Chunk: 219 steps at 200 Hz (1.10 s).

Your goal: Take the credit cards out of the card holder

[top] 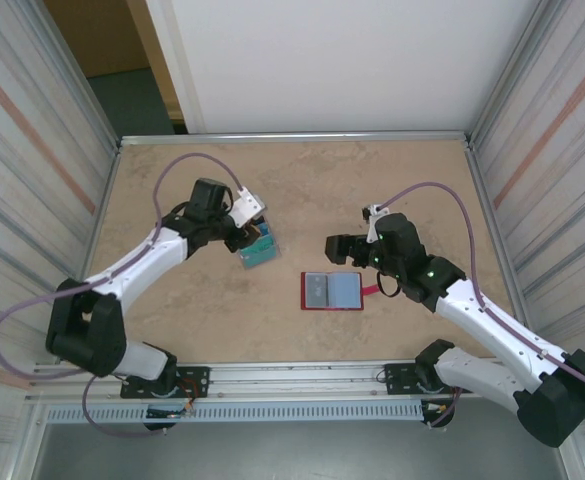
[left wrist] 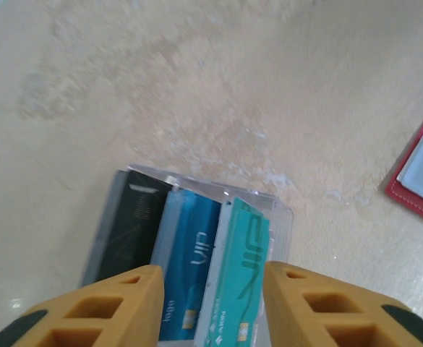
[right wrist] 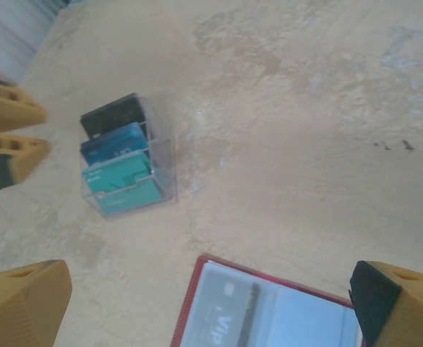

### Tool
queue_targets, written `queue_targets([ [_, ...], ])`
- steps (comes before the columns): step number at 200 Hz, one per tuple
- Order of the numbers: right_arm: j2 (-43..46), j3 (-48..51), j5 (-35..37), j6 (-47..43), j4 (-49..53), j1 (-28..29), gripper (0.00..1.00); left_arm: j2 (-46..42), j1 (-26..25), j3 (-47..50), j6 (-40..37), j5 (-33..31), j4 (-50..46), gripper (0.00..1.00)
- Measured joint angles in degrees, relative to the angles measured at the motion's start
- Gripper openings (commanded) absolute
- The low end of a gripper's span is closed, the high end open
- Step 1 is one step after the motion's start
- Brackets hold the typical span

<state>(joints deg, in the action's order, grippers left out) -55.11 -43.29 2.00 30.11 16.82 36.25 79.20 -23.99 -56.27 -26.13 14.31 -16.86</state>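
Observation:
The dark-red card holder (top: 332, 291) lies open and flat on the table, its pale blue-grey panels facing up and its red tab (top: 369, 291) on the right edge. A grey VIP card (right wrist: 222, 318) shows inside the left panel of the card holder (right wrist: 197, 289). My right gripper (top: 340, 247) hangs open above the holder's far edge, with nothing between its fingers (right wrist: 23, 303). My left gripper (left wrist: 211, 307) is open just over a clear card box (top: 258, 249). The black card (left wrist: 128, 224), blue card (left wrist: 189, 253) and tilted teal card (left wrist: 241, 267) stand in that box.
The clear box (right wrist: 128, 155) stands on the tan table (top: 392, 180), to the left of the card holder with a gap between them. Metal rails edge the table, and striped walls close in on both sides. Bare surface lies at the back.

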Motion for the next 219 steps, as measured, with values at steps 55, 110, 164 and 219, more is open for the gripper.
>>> queue_targets([
  [55,-1.73,-0.07,7.06,2.8,3.34,0.2,0.99,-11.52,0.0,6.08,9.29,-6.25,3.08,0.74],
  [110,-9.2,-3.72,11.52,2.84,6.62,3.58,1.0,-22.21,0.0,14.73,18.21,-12.13,5.99,0.99],
  [164,-22.97,-12.68,14.29,2.36,10.58,9.18,0.92,-34.07,0.0,21.27,25.27,-20.46,7.1,0.99],
  [219,-29.2,-14.99,12.11,2.54,12.17,11.8,0.94,-38.66,0.0,25.35,31.45,-25.14,6.86,0.99],
])
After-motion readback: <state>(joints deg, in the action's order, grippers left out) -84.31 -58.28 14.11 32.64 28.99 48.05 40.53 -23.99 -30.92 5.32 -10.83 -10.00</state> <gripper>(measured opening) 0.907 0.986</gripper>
